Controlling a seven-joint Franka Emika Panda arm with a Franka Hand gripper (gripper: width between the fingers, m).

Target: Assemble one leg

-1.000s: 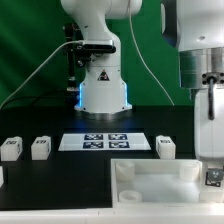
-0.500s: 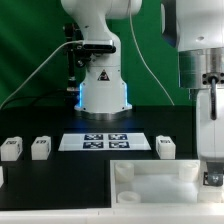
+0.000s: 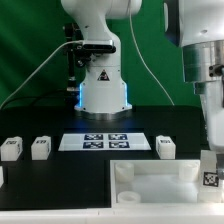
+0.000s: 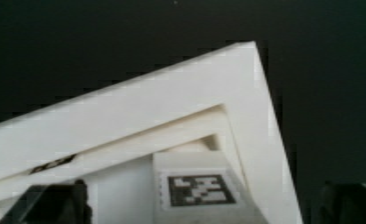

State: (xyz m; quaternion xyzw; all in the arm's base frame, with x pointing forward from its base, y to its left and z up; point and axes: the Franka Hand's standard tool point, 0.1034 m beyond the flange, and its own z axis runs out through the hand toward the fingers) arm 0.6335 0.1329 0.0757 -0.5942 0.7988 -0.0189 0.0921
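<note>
A leg, a small white block with a black-and-white tag, stands at the corner of the large white panel on the exterior view's right. In the wrist view the leg sits inside the panel's rim corner. My gripper hangs right above it. In the wrist view the gripper is open, with dark fingers well apart on either side of the leg and gaps between them and it.
Four more legs stand on the black table: three on the exterior view's left and one behind the panel. The marker board lies in front of the robot base.
The hand has shifted slightly toward the exterior view's right and a little up. The leg at the panel corner has stayed where it was.
</note>
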